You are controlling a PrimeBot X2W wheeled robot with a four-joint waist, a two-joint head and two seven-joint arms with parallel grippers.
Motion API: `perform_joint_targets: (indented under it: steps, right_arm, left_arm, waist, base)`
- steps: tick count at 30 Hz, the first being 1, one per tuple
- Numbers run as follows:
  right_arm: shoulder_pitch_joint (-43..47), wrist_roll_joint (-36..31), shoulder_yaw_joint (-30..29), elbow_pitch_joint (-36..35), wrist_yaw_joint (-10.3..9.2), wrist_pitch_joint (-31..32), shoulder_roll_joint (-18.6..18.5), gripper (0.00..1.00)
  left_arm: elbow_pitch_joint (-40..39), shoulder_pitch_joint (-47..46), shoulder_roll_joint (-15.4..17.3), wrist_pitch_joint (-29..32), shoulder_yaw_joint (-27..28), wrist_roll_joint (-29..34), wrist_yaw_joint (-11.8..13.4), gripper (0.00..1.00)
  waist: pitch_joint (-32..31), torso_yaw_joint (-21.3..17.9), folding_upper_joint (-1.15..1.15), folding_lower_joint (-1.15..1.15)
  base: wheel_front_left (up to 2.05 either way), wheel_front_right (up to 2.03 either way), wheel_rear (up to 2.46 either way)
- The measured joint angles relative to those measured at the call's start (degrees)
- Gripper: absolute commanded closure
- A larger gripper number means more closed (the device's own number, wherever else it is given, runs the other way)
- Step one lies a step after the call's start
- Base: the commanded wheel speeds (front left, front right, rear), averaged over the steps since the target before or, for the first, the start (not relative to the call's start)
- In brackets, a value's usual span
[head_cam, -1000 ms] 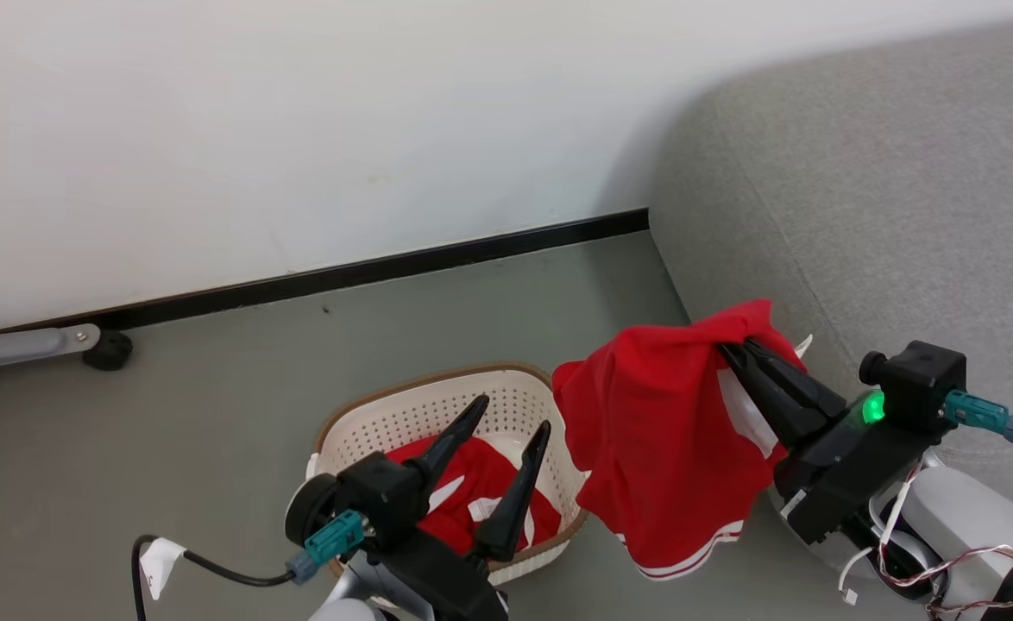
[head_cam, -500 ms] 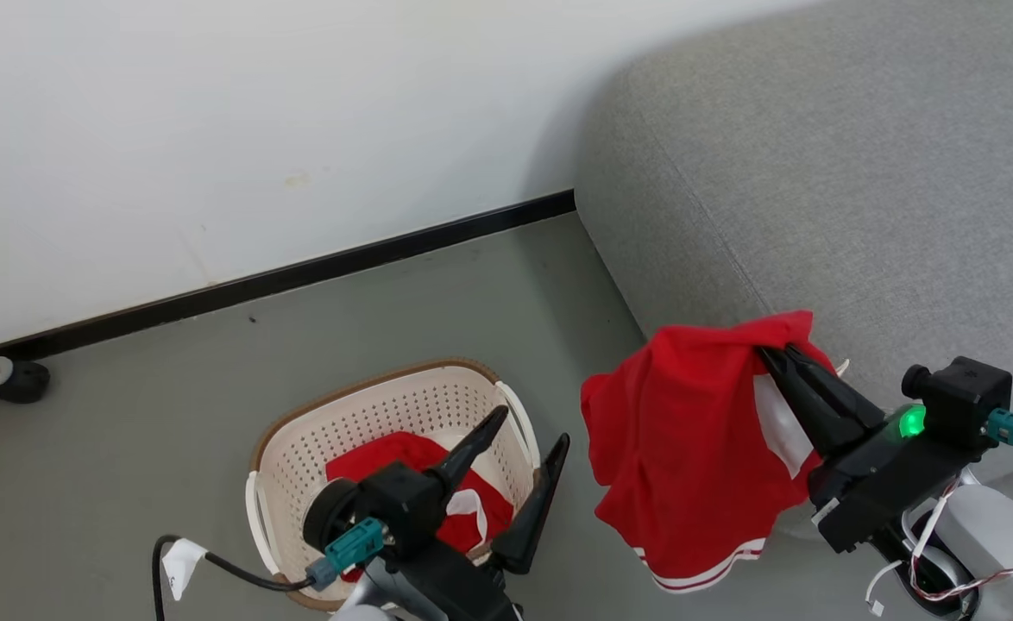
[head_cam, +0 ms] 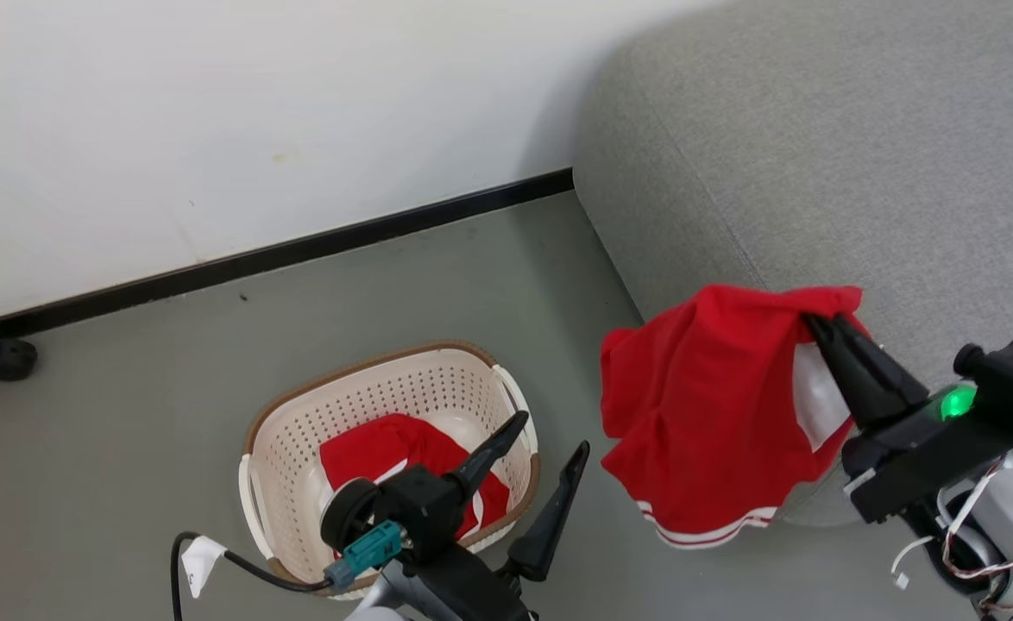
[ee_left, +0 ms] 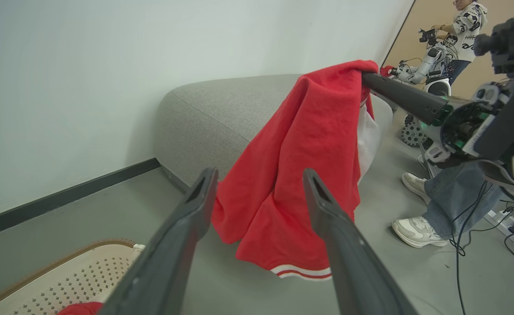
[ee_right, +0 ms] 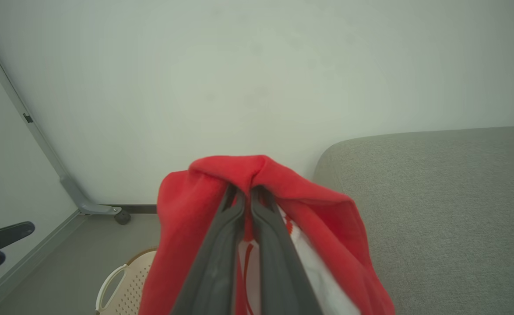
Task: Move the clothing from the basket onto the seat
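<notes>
While the right gripper (head_cam: pixel 821 326) pinches its fingers tight on the top fold of a red garment (head_cam: pixel 714 414), the cloth hangs just beside the rounded front edge of the seat (head_cam: pixel 860 155) (bare floor (head_cam: pixel 437 285) lies between it and the basket (head_cam: pixel 317 384)); the left gripper (head_cam: pixel 551 434) hovers wide open and empty by the basket's right rim; a second red garment (head_cam: pixel 377 453) lies inside.

Basket (head_cam: pixel 360 373) left of seat (head_cam: pixel 817 155)

Now nearer the seat (head_cam: pixel 817 129): right tool (head_cam: pixel 817 323) with red garment (head_cam: pixel 714 414).
</notes>
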Motion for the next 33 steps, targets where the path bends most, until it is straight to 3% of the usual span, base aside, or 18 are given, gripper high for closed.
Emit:
perform_joint_targets:
  steps: [12, 22, 33]
  right_arm:
    - [-8.7, 3.8, -10.1, 3.0, 0.0, 0.0, 0.3, 1.0]
    - [-17.9, 7.4, -24.6, 9.7, 0.0, 0.0, -2.2, 1.0]
    - [-29.3, 7.4, -34.9, 15.4, -0.54, -0.3, -3.6, 1.0]
  left_arm:
    - [-2.0, -0.7, -0.1, 1.1, -2.0, 0.9, -0.2, 0.0]
    - [-4.8, -3.2, 1.8, 3.9, -3.1, 3.0, -0.2, 0.0]
    - [-7.1, -6.0, 4.4, 6.2, -2.6, 4.1, -0.2, 0.0]
  waist:
    - [4.5, 1.3, 0.0, 0.0]
    - [11.6, 3.2, 0.0, 0.01]
    - [19.5, 5.4, 0.0, 0.01]
  base:
    - [0.0, 0.0, 0.0]
    - [0.0, 0.0, 0.0]
    - [0.0, 0.0, 0.0]
